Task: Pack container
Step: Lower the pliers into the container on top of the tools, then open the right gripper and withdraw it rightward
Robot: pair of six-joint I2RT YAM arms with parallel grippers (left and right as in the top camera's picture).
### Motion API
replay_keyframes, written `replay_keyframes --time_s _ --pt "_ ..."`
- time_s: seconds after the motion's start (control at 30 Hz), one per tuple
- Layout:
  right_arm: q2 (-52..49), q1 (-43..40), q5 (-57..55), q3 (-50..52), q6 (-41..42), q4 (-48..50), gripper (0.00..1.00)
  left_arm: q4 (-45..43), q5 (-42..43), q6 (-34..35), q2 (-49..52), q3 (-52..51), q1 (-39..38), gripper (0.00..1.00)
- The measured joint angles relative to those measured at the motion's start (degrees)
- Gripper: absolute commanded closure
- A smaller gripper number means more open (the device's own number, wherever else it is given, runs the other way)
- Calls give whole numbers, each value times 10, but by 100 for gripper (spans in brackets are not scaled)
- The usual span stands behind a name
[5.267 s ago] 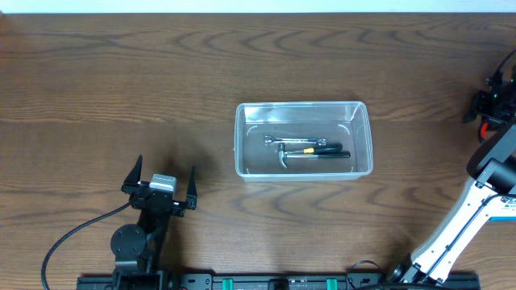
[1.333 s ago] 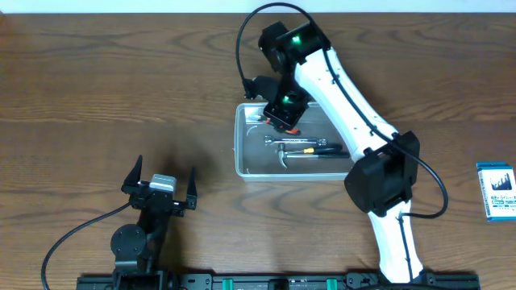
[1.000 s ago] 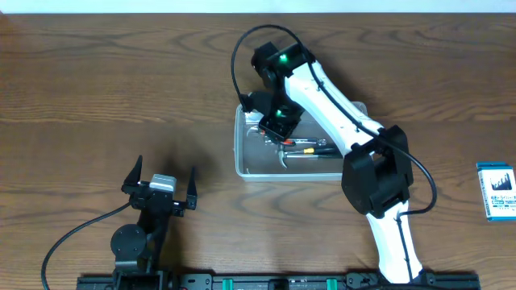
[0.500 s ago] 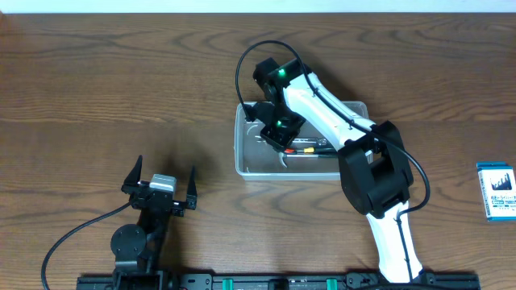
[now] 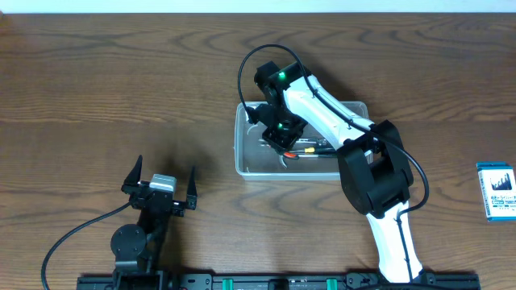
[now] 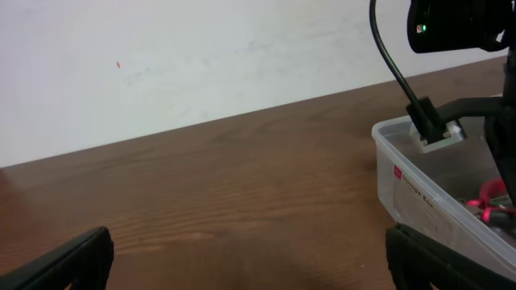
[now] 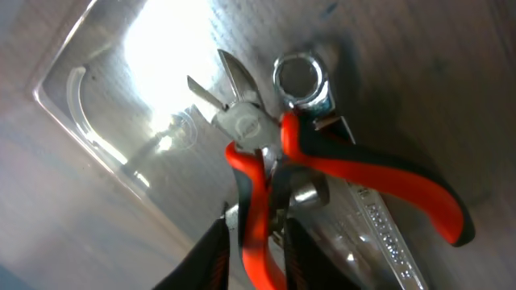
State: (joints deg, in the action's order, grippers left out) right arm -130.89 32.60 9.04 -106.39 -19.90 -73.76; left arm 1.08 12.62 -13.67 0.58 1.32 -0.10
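The clear plastic container (image 5: 359, 121) stands mid-table, and its near corner (image 6: 411, 193) shows at the right of the left wrist view. Inside it, red-and-black pliers (image 7: 322, 165) lie with handles spread across a steel wrench (image 7: 300, 76). My right gripper (image 5: 280, 133) reaches down into the container's left half. In its wrist view the right gripper (image 7: 256, 250) straddles one red handle, its jaws slightly parted with a thin gap on each side. My left gripper (image 5: 165, 171) hangs open above the table at the lower left, holding nothing. In the left wrist view the left gripper (image 6: 250, 270) spans bare wood.
Other hand tools (image 5: 324, 150) lie in the container beside the right gripper. A small blue-and-white box (image 5: 496, 191) sits near the table's right edge. The right arm (image 5: 379, 181) crosses the container's front right side. A cable loops over its back left corner.
The right arm came in from the right with the pliers and lowered them into the container. In the last half second its jaws parted slightly around the handle. The left arm stayed still.
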Motion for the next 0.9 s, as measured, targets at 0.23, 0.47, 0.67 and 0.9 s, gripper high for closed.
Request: replay_keyframes --time_s 0.23,0.47,0.67,0.9 --pt "0 0 10 0 1 -38 61 0 0 0 0 0 0 2" --pt "16 1 41 0 8 -50 1 0 0 0 0 0 0 2" --pt "108 5 51 -6 17 -46 1 0 0 0 0 0 0 2" --pt "269 5 -15 -24 79 -64 1 0 0 0 0 0 0 2"
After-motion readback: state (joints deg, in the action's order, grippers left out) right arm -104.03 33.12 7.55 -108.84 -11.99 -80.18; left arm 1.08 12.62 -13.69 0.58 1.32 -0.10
